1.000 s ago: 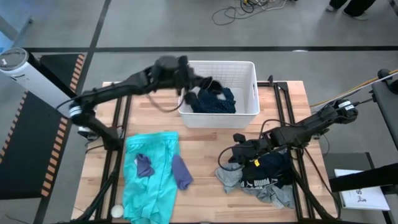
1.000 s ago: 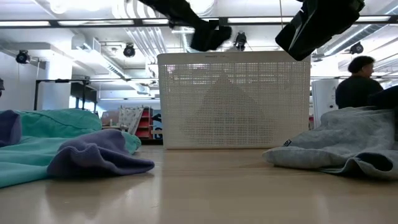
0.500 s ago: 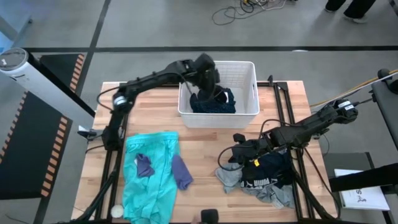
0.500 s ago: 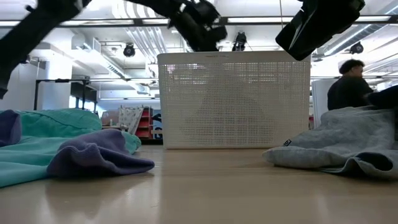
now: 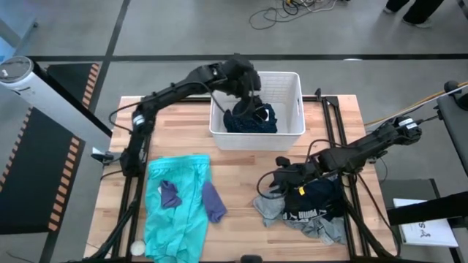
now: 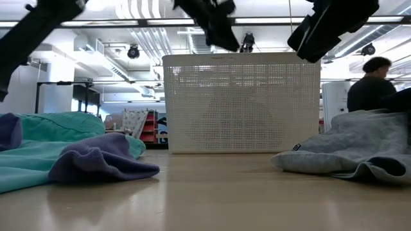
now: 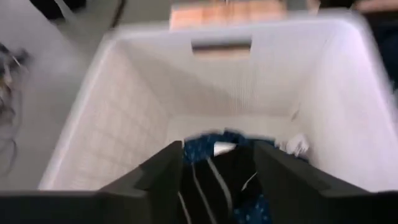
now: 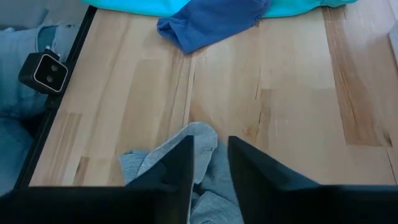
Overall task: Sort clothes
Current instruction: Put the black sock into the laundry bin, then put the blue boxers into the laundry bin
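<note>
Swung over the white basket (image 5: 292, 109), left gripper (image 7: 217, 180) fingers spread above the navy patterned garment (image 5: 252, 120); snagging is risked. Right gripper (image 8: 208, 163) fingers are slightly parted over the grey garment (image 8: 186, 180).

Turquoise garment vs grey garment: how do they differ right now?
The turquoise garment lies spread out flat on the table's left side; the grey garment sits bunched on the right. Two small purple pieces rest on the turquoise one; the grey one lies against a dark white-printed garment. The right gripper hovers over the grey one; no gripper is near the turquoise. Both are outside the basket.
</note>
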Robot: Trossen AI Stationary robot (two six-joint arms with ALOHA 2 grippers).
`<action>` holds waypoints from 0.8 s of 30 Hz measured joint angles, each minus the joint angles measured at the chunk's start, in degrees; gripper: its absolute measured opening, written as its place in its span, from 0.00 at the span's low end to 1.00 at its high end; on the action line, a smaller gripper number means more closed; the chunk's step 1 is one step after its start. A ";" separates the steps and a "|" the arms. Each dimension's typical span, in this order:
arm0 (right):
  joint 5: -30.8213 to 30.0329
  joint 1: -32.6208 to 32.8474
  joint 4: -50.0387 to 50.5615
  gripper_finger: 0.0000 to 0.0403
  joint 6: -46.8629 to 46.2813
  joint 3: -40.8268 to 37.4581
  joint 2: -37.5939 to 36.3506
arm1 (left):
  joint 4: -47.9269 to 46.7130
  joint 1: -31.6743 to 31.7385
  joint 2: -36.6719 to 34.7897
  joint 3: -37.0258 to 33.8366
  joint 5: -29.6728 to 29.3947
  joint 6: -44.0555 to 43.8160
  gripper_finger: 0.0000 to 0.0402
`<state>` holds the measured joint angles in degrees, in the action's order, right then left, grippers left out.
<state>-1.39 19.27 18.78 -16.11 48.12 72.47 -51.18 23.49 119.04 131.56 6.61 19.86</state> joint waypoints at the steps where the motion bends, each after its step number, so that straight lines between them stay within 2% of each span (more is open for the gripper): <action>1: 0.02 0.02 0.22 0.26 -0.20 0.02 -0.10 | 0.03 -0.28 -1.34 -0.31 0.00 0.00 0.51; 5: 0.33 1.07 1.88 0.38 -1.57 0.04 -0.12 | 0.92 -1.50 -6.49 -2.23 0.00 0.22 0.59; 10: 0.33 3.55 5.11 0.49 -5.17 0.04 -0.12 | 7.19 -3.62 -15.03 -9.07 0.25 0.61 0.59; 16: 0.41 7.52 9.28 0.54 -11.99 0.06 -0.40 | 21.52 -5.87 -28.15 -27.70 0.42 0.66 0.53; 24: -0.10 11.90 25.42 0.54 -20.83 6.33 0.42 | 39.48 -8.27 -47.30 -55.03 0.44 -2.96 0.50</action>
<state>-1.49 31.16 44.19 -36.94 54.44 72.89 -11.70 15.22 71.75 76.53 7.05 16.90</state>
